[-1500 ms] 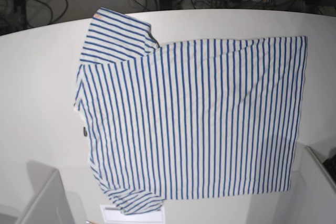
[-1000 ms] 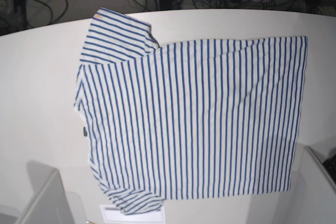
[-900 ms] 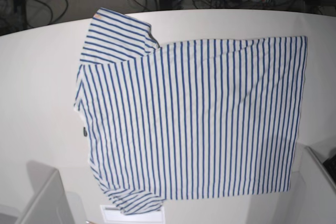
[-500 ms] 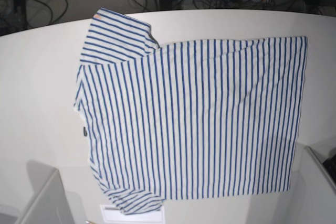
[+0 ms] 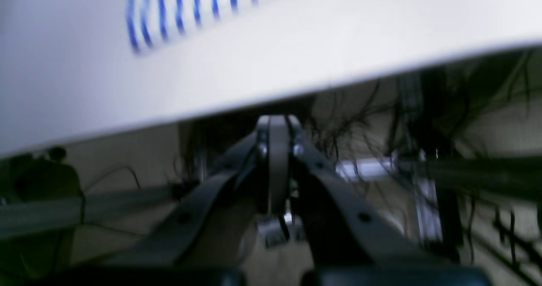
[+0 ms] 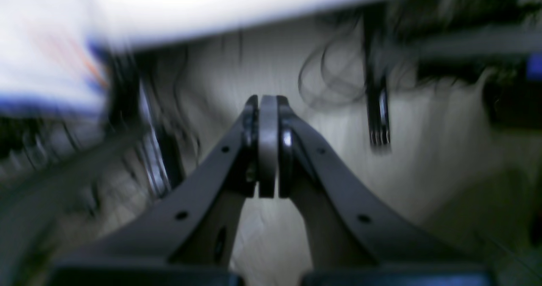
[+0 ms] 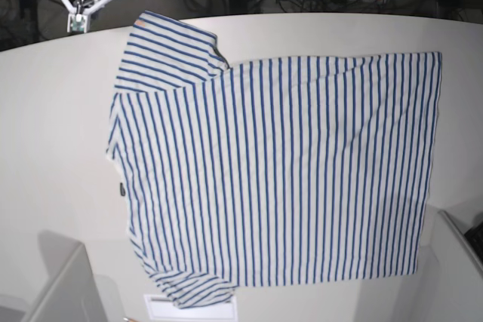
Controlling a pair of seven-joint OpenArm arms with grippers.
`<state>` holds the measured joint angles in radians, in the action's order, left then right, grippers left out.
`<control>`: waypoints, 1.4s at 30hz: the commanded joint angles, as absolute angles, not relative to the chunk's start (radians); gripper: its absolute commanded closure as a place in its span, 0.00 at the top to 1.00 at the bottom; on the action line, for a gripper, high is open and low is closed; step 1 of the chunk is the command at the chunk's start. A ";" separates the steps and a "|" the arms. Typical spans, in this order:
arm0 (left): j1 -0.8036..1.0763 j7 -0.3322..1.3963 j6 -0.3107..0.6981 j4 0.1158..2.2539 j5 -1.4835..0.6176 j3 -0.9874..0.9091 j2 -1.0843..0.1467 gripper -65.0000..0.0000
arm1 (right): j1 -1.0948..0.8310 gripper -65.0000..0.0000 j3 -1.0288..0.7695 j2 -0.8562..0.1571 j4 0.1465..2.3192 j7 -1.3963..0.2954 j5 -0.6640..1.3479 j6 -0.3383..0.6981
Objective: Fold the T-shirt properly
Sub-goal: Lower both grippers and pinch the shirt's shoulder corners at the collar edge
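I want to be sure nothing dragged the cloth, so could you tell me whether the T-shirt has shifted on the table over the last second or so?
No. The T-shirt lies flat exactly as before, its edges unchanged against the table rim.

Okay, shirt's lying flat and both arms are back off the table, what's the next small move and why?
Probably open both sets of fingers and bring them toward the T-shirt: it lies spread and unfolded, while the right gripper and left gripper are shut and empty beyond the table edge.

No text, label or number can be read anywhere.
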<state>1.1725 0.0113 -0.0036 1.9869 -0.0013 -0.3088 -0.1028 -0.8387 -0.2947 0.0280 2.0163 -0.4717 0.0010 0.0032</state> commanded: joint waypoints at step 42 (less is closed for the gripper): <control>1.015 0.004 0.242 1.854 -0.624 -0.449 -0.242 0.75 | -0.450 0.57 -0.493 0.035 1.751 -0.883 0.676 0.243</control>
<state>0.9993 0.0265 0.2401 1.8446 -0.6155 -0.4381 -0.2356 -0.4419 -0.4927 0.0360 1.7470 -0.8520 0.6811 0.2455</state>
